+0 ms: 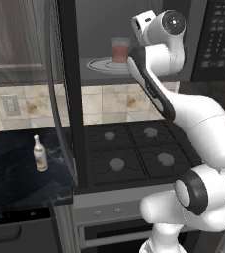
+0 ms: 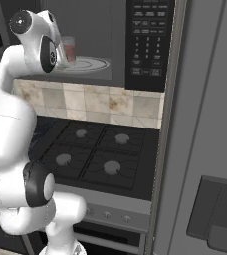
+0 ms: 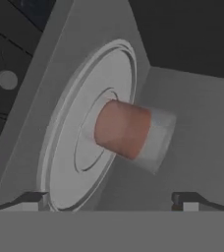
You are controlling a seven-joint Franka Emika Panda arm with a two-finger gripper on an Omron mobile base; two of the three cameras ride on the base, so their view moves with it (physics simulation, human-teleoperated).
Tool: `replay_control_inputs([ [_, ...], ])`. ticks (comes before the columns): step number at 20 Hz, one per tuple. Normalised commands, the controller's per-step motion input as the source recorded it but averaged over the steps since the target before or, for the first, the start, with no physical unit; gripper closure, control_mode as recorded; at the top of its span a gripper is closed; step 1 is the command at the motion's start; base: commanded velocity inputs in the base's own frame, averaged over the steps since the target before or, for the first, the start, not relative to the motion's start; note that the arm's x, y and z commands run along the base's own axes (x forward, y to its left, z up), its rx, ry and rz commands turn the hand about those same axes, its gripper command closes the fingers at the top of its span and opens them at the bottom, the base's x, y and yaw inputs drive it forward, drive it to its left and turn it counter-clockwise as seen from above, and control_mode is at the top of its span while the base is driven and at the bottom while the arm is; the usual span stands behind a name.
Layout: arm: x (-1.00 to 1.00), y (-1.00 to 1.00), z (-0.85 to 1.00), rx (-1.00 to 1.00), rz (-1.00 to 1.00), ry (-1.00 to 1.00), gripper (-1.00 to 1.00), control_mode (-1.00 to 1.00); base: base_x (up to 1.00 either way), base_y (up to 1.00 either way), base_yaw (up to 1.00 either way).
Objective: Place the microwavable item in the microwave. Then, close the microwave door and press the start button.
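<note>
White arm (image 1: 183, 113) raised to the microwave (image 1: 134, 44) mouth, fingers (image 3: 111, 199) spread apart, short of the upright tumbler (image 3: 131, 133) on the turntable (image 3: 84, 128)

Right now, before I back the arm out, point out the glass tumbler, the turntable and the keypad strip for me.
glass tumbler (image 3: 128, 133): hand view, on its reddish-pink filled body.
turntable (image 3: 84, 162): hand view, on the bare glass plate beside the tumbler's base.
keypad strip (image 2: 146, 37): right base view, on the button rows.

Glass tumbler (image 1: 120, 50), reddish-pink contents: I see it upright on the round turntable (image 3: 92, 128) inside the black microwave (image 2: 148, 40). Microwave door (image 1: 61, 94): swung open, edge-on to me.
</note>
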Motion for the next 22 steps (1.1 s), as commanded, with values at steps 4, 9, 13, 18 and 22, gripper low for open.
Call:
replay_control_inputs([
  [4,-0.96,0.0,-1.0,0.0,0.0,-0.17,-1.0,-1.0,0.0,0.0,0.0],
  [9,-0.63,0.0,-0.69,0.0,0.0,-0.09,-1.0,-1.0,0.0,0.0,0.0],
  [13,-0.4,0.0,-0.29,0.0,0.0,0.0,-1.0,-1.0,0.0,0.0,0.0],
  [18,-0.06,0.01,-0.29,-0.07,0.0,0.06,-1.0,-1.0,0.0,0.0,0.0],
  [22,0.02,0.0,-0.48,-0.16,0.0,0.08,-1.0,-1.0,0.0,0.0,0.0],
])
